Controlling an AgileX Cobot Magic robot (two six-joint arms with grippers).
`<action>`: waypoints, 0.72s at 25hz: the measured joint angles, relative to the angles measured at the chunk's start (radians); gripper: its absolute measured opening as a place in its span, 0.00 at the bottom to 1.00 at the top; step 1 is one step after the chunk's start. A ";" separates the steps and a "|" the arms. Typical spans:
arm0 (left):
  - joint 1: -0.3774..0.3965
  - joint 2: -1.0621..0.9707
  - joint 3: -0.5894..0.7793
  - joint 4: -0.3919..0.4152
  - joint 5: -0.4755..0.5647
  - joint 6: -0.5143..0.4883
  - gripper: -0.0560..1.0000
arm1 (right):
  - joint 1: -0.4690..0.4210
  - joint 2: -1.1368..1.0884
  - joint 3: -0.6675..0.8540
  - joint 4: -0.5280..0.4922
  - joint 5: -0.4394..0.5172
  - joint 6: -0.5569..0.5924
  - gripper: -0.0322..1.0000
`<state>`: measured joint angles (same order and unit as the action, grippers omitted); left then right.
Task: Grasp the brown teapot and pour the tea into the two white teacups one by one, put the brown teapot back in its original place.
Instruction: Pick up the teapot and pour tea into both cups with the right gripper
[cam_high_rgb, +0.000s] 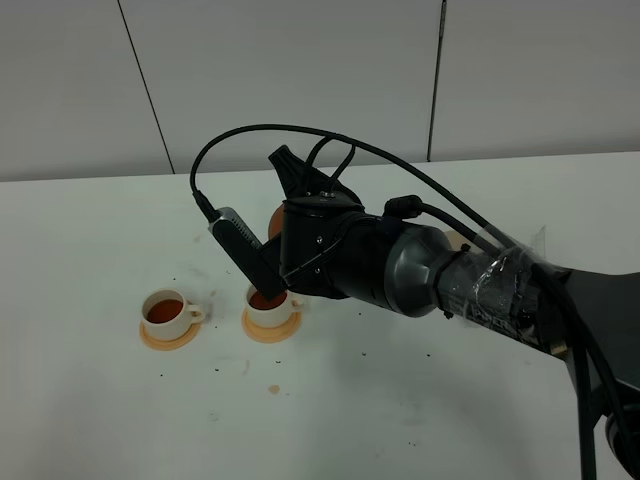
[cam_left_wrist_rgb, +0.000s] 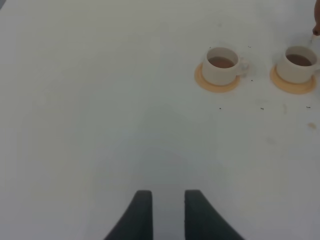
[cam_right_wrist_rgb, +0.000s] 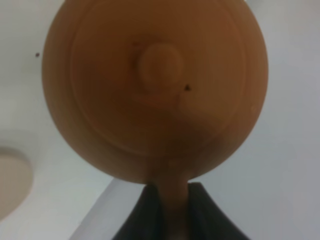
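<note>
Evidently the pouring is about done: one teacup (cam_high_rgb: 170, 312) standing clear and the other teacup (cam_high_rgb: 268, 303) under the arm both hold dark tea, each on an orange coaster (cam_left_wrist_rgb: 200, 80). What remains is setting the brown teapot (cam_right_wrist_rgb: 155, 90) on its pale disc (cam_right_wrist_rgb: 10, 180). The right gripper (cam_right_wrist_rgb: 170, 210) pinches its straight handle, holding it aloft near the second cup: round matte clay, domed knobbed lid. The left gripper (cam_left_wrist_rgb: 167, 215) hangs partly open and empty

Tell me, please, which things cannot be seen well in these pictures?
1. brown teapot, exterior high view: the right arm hides almost all of it.
2. beige disc, right wrist view: blurred and cut by the edge.
3. teacup beside the arm, exterior high view: the wrist camera covers part of its rim.
</note>
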<state>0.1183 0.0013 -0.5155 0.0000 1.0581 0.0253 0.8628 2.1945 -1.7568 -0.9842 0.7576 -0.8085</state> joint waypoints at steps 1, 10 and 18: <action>0.000 0.000 0.000 0.000 0.000 0.000 0.27 | 0.000 0.000 0.000 0.000 0.000 0.013 0.12; 0.000 0.000 0.000 0.000 0.000 0.000 0.27 | 0.001 0.000 0.000 0.076 0.007 0.081 0.12; 0.000 0.000 0.000 0.000 0.000 -0.002 0.27 | 0.001 0.000 -0.001 0.196 0.088 0.085 0.12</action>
<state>0.1183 0.0013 -0.5155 0.0000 1.0581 0.0235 0.8635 2.1945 -1.7578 -0.7879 0.8459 -0.7239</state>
